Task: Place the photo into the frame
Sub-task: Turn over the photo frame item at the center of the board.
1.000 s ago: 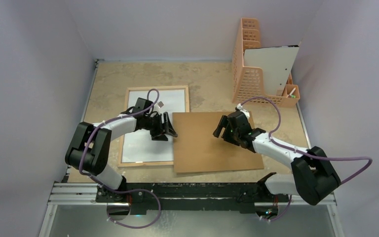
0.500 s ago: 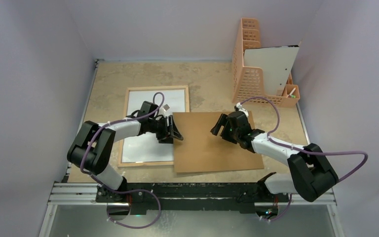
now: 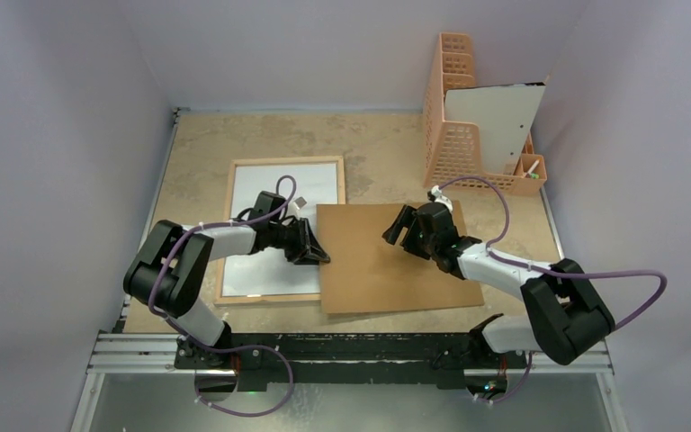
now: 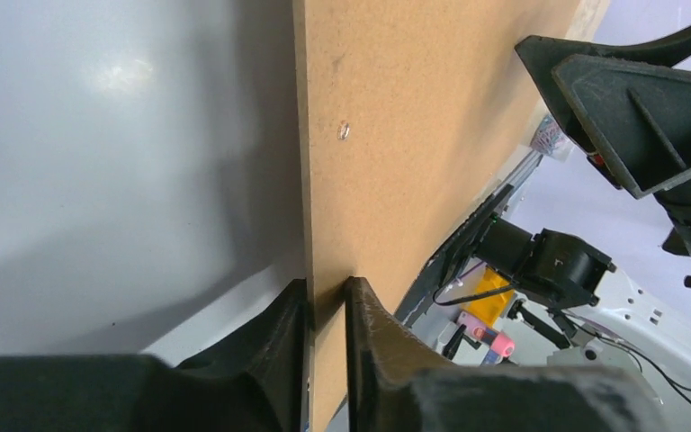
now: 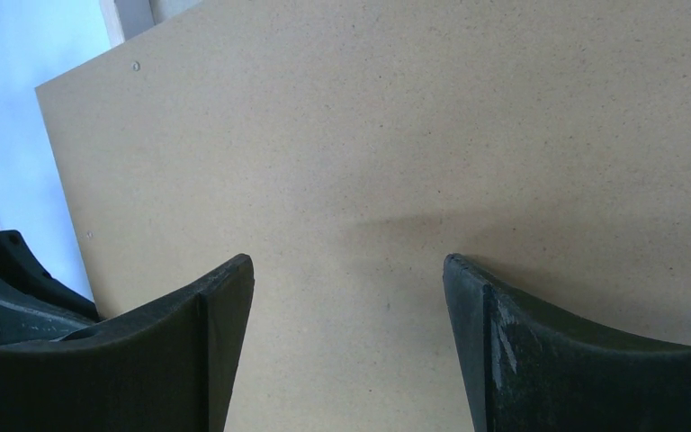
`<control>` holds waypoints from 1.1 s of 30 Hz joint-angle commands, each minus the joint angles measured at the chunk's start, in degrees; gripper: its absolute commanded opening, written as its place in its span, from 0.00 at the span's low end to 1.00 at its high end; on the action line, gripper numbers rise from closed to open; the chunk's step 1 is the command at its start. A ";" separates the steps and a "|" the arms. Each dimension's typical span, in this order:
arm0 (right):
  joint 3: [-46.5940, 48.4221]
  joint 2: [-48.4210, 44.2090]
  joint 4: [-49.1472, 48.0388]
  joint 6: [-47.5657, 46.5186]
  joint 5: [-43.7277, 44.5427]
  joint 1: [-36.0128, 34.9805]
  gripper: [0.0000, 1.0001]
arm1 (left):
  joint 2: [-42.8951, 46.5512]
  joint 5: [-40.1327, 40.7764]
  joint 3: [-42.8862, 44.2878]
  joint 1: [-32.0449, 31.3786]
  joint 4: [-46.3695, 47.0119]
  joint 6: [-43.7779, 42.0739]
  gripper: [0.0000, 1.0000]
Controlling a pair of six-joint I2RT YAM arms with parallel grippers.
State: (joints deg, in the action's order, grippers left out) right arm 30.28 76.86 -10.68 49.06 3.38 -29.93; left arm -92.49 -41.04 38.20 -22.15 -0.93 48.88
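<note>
Our tan table, pale walls; wrist view alone shows left gripper pinching the board; right gripper wide, empty.

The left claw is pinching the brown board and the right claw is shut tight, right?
No, the right gripper is open, with its fingers spread above the board; the right wrist view shows it. The left gripper does pinch the board.
</note>
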 commanded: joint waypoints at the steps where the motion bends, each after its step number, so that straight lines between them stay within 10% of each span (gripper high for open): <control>1: -2.30 1.10 5.01 1.30 -2.23 -0.39 0.80 | 3.13 -5.63 1.49 -0.35 6.82 3.32 0.11; 3: -2.05 0.22 5.52 1.14 -2.15 -0.39 0.79 | 4.22 -5.44 2.60 -0.28 5.10 2.02 0.00; 22: 21.63 -12.57 6.33 -23.98 -2.41 -0.43 0.86 | 14.32 1.71 35.19 -0.08 -31.20 -27.13 0.00; 33: 21.03 -19.41 1.47 -34.42 2.96 -11.23 0.87 | 12.54 13.19 46.58 1.36 -37.18 -13.57 0.00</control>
State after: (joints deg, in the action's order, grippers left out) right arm 50.57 59.16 -6.85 20.62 -0.32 -33.69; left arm -79.85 -36.56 77.89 -22.26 -35.14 30.98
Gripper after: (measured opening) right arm 0.864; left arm 0.068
